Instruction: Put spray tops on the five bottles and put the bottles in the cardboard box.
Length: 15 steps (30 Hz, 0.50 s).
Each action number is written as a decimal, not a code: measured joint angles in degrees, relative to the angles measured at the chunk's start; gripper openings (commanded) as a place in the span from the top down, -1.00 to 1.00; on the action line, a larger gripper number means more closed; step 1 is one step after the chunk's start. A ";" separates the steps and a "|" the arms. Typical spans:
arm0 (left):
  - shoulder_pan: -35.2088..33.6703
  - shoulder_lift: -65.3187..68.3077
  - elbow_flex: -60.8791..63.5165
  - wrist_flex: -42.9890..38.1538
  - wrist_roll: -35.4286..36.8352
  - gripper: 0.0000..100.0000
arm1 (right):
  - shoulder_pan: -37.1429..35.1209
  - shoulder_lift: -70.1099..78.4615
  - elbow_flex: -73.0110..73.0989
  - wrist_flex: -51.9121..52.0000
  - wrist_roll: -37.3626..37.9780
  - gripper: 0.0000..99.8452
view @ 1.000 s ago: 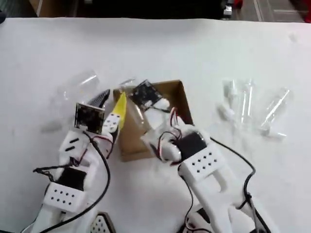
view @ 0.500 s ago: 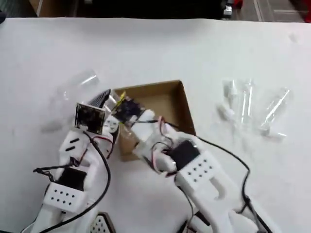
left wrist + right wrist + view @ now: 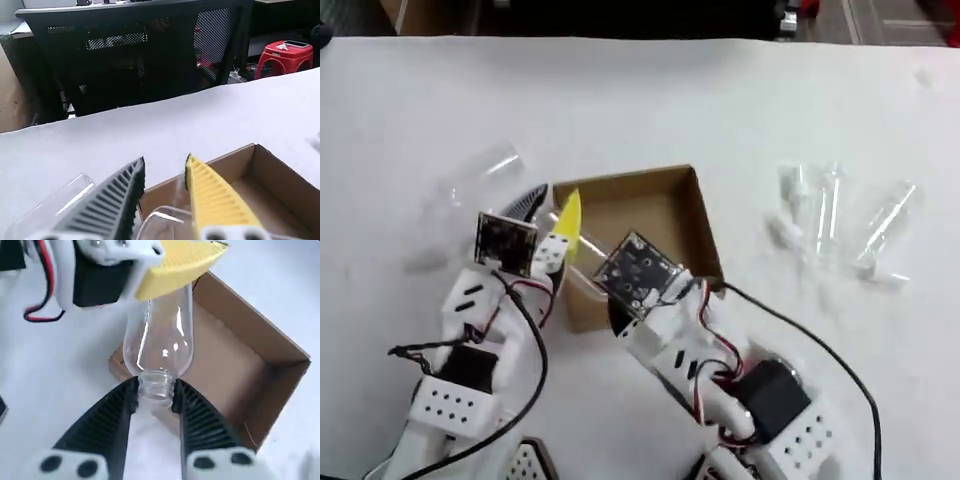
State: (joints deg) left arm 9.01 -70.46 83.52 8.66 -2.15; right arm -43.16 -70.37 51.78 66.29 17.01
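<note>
clear bottle looks light, slick, squashy; left end effector is open near its body, right end effector pinches the stiffer threaded neck, likely the safer hold.

Your high camera looks straight down, both wrist cameras sit close in, all three share the open brown cardboard box.

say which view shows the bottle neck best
Right wrist view: bottle neck bare, between fingers of the right gripper. High view: an arm covers it. Left wrist view: its clear body.
</note>
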 measured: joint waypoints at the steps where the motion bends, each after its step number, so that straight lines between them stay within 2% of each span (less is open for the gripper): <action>1: 0.00 0.00 0.00 0.00 0.00 0.73 | 0.00 -0.97 1.41 -1.05 0.00 0.97; 8: 0.00 0.00 0.00 0.00 -0.09 0.74 | 0.26 -2.64 4.84 -5.27 0.09 0.97; 15: 0.00 0.00 0.00 0.00 -0.09 0.74 | 9.76 -2.81 4.92 -8.18 -3.25 0.97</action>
State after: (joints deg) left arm 9.01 -70.46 83.52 8.66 -2.24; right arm -33.41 -73.19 56.70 58.11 13.76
